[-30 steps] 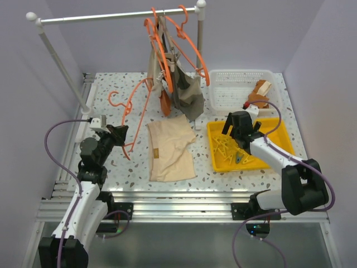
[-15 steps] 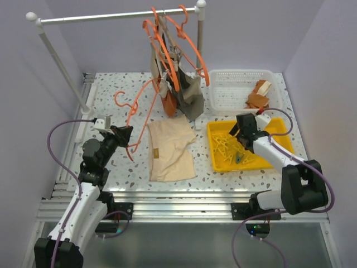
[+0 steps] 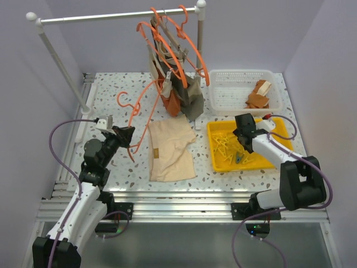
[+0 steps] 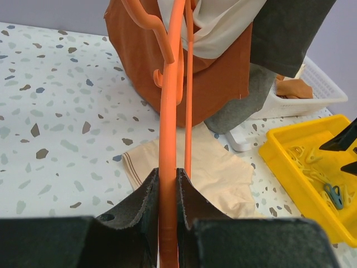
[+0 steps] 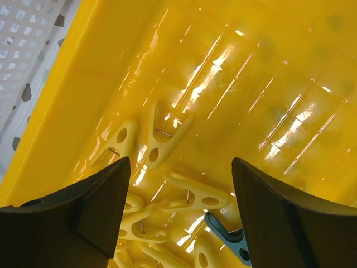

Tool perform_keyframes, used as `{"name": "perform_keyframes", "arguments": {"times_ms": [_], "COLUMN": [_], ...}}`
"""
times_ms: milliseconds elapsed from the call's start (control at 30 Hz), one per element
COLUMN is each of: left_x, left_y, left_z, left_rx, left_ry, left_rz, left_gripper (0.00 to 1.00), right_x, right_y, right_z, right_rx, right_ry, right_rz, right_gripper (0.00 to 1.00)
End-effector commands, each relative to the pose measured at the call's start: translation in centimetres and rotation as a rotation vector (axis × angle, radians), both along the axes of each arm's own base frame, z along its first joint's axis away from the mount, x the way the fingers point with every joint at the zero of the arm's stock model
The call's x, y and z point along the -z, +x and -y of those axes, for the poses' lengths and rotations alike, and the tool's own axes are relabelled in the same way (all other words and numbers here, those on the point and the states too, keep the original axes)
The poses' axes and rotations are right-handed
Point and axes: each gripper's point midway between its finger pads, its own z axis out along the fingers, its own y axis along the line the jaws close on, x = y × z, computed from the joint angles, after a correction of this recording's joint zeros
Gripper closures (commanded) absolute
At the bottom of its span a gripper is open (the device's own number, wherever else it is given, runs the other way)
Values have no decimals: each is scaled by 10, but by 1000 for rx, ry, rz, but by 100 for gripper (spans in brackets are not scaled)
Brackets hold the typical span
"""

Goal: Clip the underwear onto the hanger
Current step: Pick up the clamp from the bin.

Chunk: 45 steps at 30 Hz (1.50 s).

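- The underwear (image 3: pixel 170 148) is a pale cream-beige cloth. It lies flat and mostly spread on the speckled surface (image 3: pixel 109 89), with soft creases and a small tan tag near its left edge.
- It sits between the 2 arms, just left of the yellow tray (image 3: pixel 245 168) and in front of the garments (image 3: pixel 187 92) hung from the rail (image 3: pixel 111 15). No clip shows on it.
- The hanger (image 4: pixel 167 142) is a thin, bright orange loop with a curled hook. It is held on edge, just left of the underwear, and reaches from the left gripper towards the hung garments.
- Whether the hanger touches the cloth cannot be told.
- The left gripper (image 4: pixel 167 174) is pressed together on the hanger's wire. The wrist view shows the orange bar pinched squarely between both dark pads.
- The right gripper (image 5: pixel 177 167) is inside the yellow tray with its jaws spread wide. Nothing lies between them.
- Under it lie several yellow clothes pegs (image 5: pixel 162 139) and 1 blue-grey peg (image 5: pixel 228 237) on the tray floor. Whether the fingertips touch any peg cannot be told.
- Behind the tray stands a white basket (image 3: pixel 234 84) with a rust-orange cloth (image 3: pixel 257 99) inside.
- More orange hangers (image 3: pixel 192 50) hang on the rail.
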Motion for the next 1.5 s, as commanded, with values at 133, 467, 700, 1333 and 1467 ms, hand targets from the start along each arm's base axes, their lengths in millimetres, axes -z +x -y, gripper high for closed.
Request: {"name": "perform_keyframes", "arguments": {"times_ms": [133,467,700,1333,1467], "left_x": [-28,-28,-28,-29,-28], "left_y": [3,4,4,4,4], "left_z": [4,4,2,2,2], "left_rx": [13,16,5,3,5], "left_ry": [4,12,18,22,22], "left_rz": [91,87,87,91,88], "left_gripper": [100,100,100,100,100], "right_x": [-17,0,4,41,39], "right_y": [13,27,39,45,46], "right_z": [10,9,9,22,21], "right_rx": [148,156,162,169,155], "right_ry": [9,-11,-32,-10,-11], "right_rz": [121,79,64,-15,-17], "right_gripper": [31,32,32,58,66]}}
